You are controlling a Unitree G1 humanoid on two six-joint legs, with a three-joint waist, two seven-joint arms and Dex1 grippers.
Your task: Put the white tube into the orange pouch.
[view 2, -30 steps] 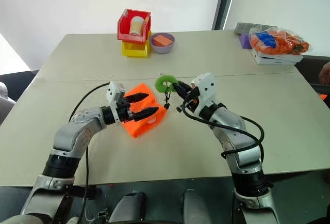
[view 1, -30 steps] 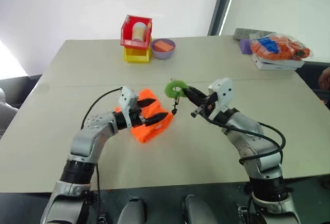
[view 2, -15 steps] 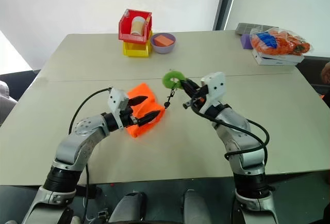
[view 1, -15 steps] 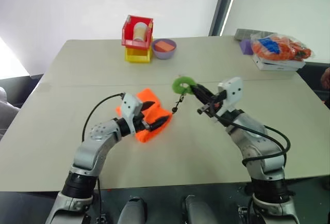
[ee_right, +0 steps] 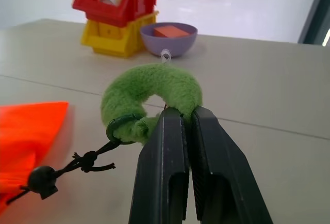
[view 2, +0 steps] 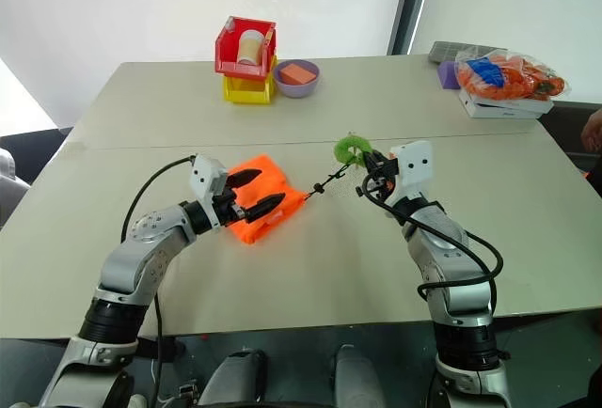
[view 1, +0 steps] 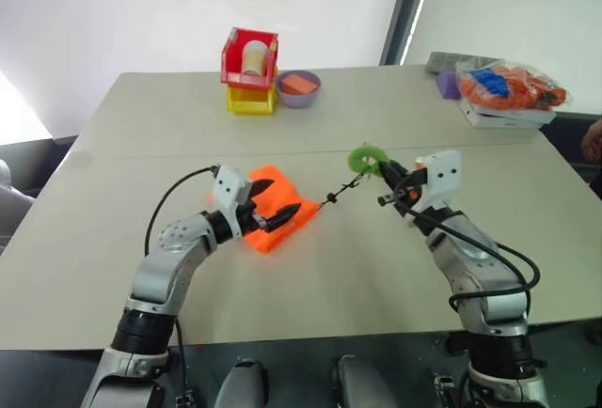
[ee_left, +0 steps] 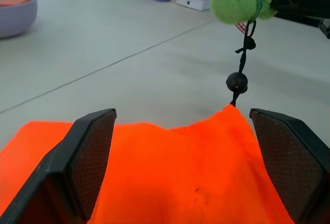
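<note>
Right gripper [view 2: 365, 165], jaws pinching green ring [view 2: 350, 149]; left gripper [view 2: 256, 192], jaws spread over orange pouch [view 2: 261, 195]. Advice: pull cord [view 2: 324, 182] level, hold pouch down.

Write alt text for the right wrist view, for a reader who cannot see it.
The right gripper is shut on a fuzzy green ring, whose black cord runs to the orange pouch. Behind, on the table, stand stacked red and yellow bins and a purple bowl.
</note>
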